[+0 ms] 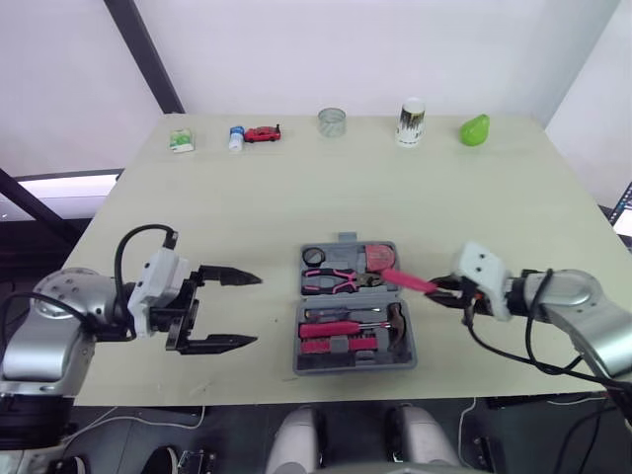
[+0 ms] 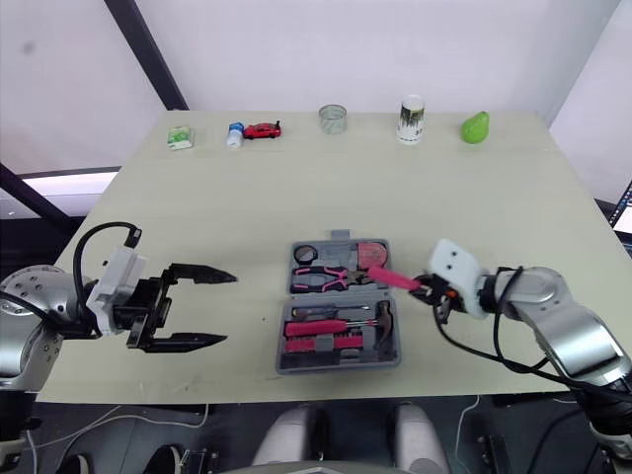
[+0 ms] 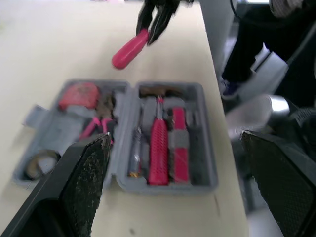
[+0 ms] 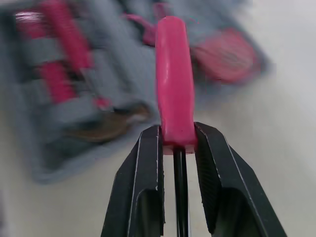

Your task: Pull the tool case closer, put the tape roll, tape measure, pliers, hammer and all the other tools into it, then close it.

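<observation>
Pink smooth-handled screwdriver with a thin black shaft (image 1: 407, 280), held just above the right edge of the open grey plastic tool case (image 1: 354, 367), which lies at the near middle of the pale table (image 1: 247, 197). The right gripper (image 1: 456, 292) pinches the handle where the shaft emerges. The tool looks light and stiff, and its slick handle may pivot in the pinch; mid-handle seems the steadier hold. The right arm reaches in low from the right. The left gripper (image 1: 257, 311) hovers left of the case, spread wide and holding nothing.
</observation>
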Motion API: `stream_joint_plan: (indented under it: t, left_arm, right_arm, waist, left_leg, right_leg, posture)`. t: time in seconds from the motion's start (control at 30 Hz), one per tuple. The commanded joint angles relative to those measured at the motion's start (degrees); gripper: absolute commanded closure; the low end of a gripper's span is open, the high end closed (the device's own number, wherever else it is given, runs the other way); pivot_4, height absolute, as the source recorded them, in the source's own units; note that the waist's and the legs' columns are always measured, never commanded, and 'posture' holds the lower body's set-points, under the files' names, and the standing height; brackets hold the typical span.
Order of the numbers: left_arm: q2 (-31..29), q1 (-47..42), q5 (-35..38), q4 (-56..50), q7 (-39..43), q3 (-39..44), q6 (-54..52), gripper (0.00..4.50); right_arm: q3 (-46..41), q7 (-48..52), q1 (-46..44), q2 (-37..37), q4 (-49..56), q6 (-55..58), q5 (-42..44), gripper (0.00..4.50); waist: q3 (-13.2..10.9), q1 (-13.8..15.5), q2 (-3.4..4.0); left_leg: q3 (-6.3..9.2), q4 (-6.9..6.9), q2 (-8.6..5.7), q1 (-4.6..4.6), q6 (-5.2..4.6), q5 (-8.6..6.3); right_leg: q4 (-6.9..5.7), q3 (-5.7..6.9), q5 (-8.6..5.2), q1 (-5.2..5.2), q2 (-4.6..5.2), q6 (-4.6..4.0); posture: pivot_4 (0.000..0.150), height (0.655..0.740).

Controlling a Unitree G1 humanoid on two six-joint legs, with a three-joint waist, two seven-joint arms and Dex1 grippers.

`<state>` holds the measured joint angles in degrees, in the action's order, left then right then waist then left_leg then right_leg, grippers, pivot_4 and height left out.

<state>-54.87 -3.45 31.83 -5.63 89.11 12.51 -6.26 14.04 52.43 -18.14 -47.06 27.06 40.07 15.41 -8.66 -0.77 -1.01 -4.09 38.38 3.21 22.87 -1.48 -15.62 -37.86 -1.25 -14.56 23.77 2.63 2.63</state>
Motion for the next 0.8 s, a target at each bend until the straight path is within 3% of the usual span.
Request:
stream_joint_plan:
  t: [0.03,0.17,0.37,0.6,0.8]
  left_arm:
    - [-1.9,2.0,0.1,0.7,3.4,-0.9,4.9,0.00]
    - [-4.2,3.6,0.1,2.3,3.4,-2.8,9.3,0.00]
    - [-3.0,7.8,5.1,-0.8,3.4,-1.0,10.6,0.00]
    - [-1.5,7.6,11.2,-1.7,3.3,1.4,5.4,0.00]
    - [-3.8,8.7,9.8,-0.1,3.4,0.2,8.5,0.00]
  right_arm:
    - [6.1,1.9,-4.6,-0.2,2.5,1.3,-2.8,4.14]
    - [11.2,2.8,-8.3,1.5,2.5,2.7,-4.5,4.14]
    - [21.8,5.7,-14.1,5.3,6.1,7.6,-6.0,4.14]
    - [28.3,5.5,-17.7,7.0,5.1,10.8,-9.4,4.14]
    - [30.5,3.6,-18.2,8.6,5.3,15.6,-10.4,4.14]
  waist:
    - [0.0,-0.1,-0.03]
    - [-0.1,0.0,-0.10]
    - [-0.1,0.0,-0.17]
    - [-0.1,0.1,-0.21]
    - [-0.1,0.0,-0.21]
  left_leg:
    - [-0.02,0.01,0.00,0.00,0.00,0.00]
    - [-0.01,0.01,0.01,0.03,0.00,0.00]
    - [-0.01,0.02,0.04,0.06,0.00,0.00]
    - [0.00,0.06,0.04,0.08,0.00,0.00]
    - [0.02,0.05,0.04,0.08,0.00,0.00]
  right_leg:
    - [0.00,-0.01,0.00,0.00,0.00,0.00]
    - [-0.01,0.00,-0.01,0.04,0.01,-0.02]
    - [-0.02,0.03,-0.01,0.07,0.04,-0.02]
    - [-0.05,0.11,-0.03,0.06,0.05,-0.06]
    - [-0.08,0.14,-0.02,0.08,0.04,-0.05]
  posture:
    - [0.150,0.7400]
    - [0.150,0.7400]
    - [0.150,0.7400]
    - [0.150,0.7400]
    - [0.150,0.7400]
